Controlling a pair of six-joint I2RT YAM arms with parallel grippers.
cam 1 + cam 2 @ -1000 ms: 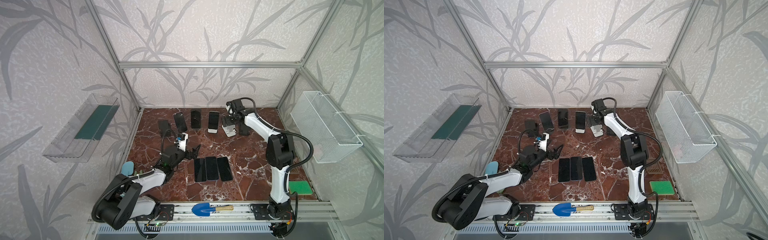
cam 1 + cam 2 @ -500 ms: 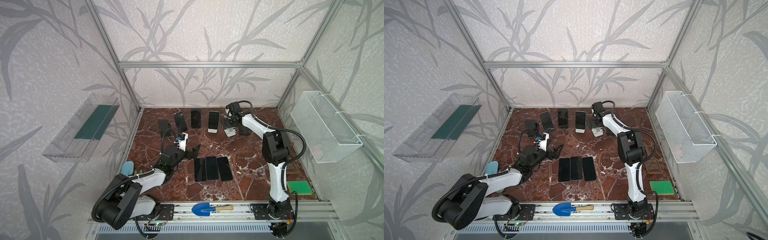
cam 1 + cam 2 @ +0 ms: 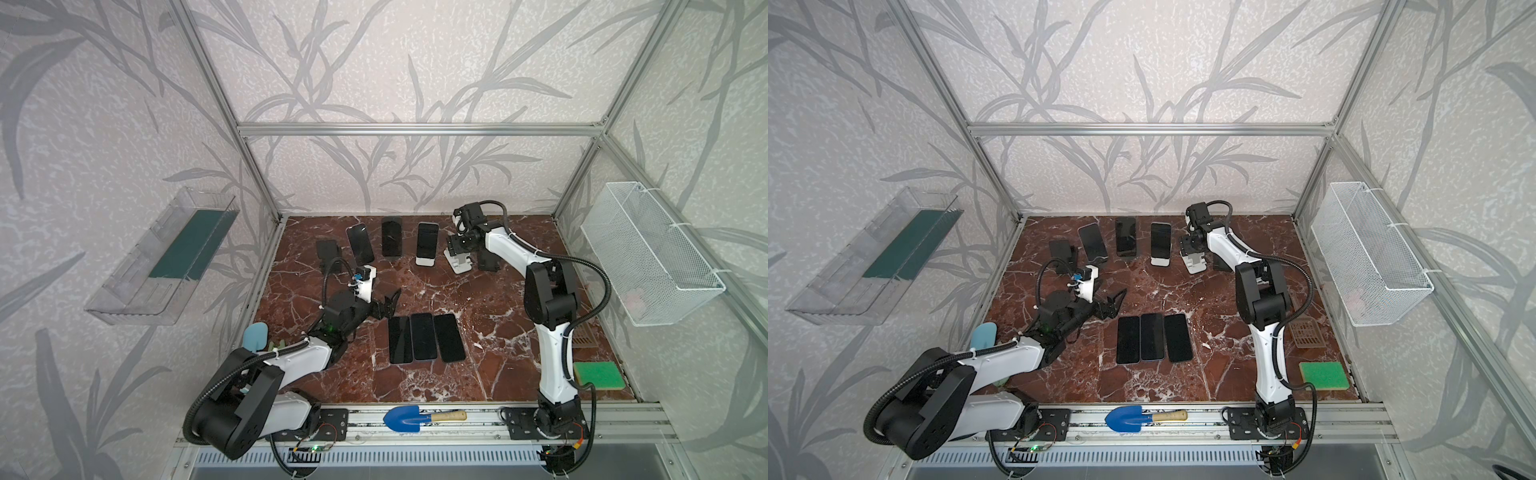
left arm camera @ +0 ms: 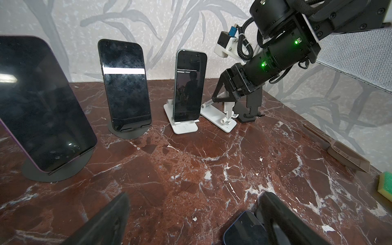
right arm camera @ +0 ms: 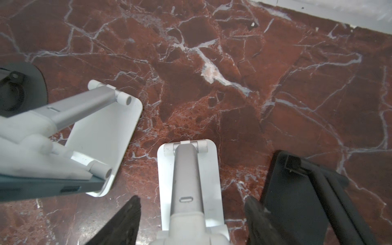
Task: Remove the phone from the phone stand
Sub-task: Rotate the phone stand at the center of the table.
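Three phones lean on stands along the back. A teal phone (image 3: 427, 246) (image 4: 189, 84) rests on a white phone stand (image 3: 424, 261) (image 4: 184, 127). A dark phone (image 3: 391, 235) and a purple-edged phone (image 3: 360, 244) sit on black round stands. My right gripper (image 3: 455, 249) (image 5: 193, 200) is open and points down over an empty white stand (image 3: 459, 264) (image 5: 191, 169). Its fingers stand either side of the stand's neck with gaps. My left gripper (image 3: 388, 305) (image 4: 196, 196) is held open and empty, nearly level, well above the marble.
Three phones (image 3: 423, 336) lie flat mid-table beside my left gripper. Empty black stands are at the back right (image 3: 488, 262) and back left (image 3: 327, 251). A green sponge (image 3: 598, 374), a brown grate (image 3: 1306, 332), a blue trowel (image 3: 411, 417) and a wire basket (image 3: 648, 253) are nearby.
My right gripper has moved slightly back and down, settling over the empty white stand. The left arm has not moved.
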